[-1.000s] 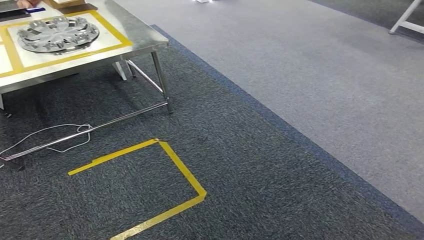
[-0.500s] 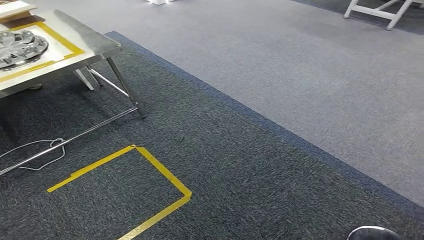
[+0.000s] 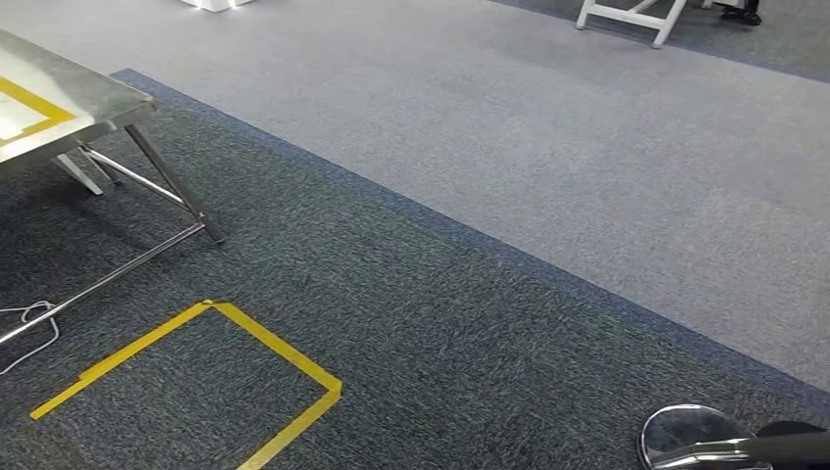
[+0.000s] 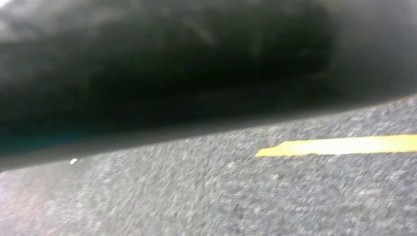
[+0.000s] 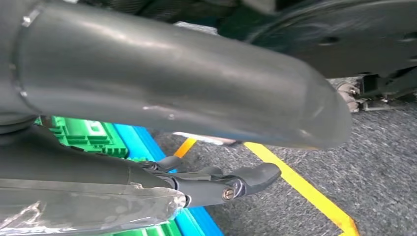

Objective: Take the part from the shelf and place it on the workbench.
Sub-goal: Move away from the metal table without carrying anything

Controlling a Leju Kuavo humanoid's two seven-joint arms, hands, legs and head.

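The steel workbench (image 3: 73,93) shows just one corner at the far left of the head view, with a strip of yellow tape (image 3: 29,103) on its top. The round silver base of a post comes in at the lower right edge. In the right wrist view my right hand (image 5: 162,93) hangs over the carpet. Its thick grey thumb (image 5: 221,98) and dark fingers (image 5: 246,179) are apart with nothing between them.
A yellow tape square (image 3: 284,357) marks the dark carpet beside the workbench legs (image 3: 176,186), and a white cable (image 3: 29,328) lies under them. Lighter grey carpet stretches beyond. A white frame (image 3: 631,15) stands far right. Green and blue crates (image 5: 83,132) sit behind my right hand.
The camera has swung to the right: the workbench has slid to the left edge and the silver wheel cover on it has left the picture. The round silver base of a post has come in at lower right.
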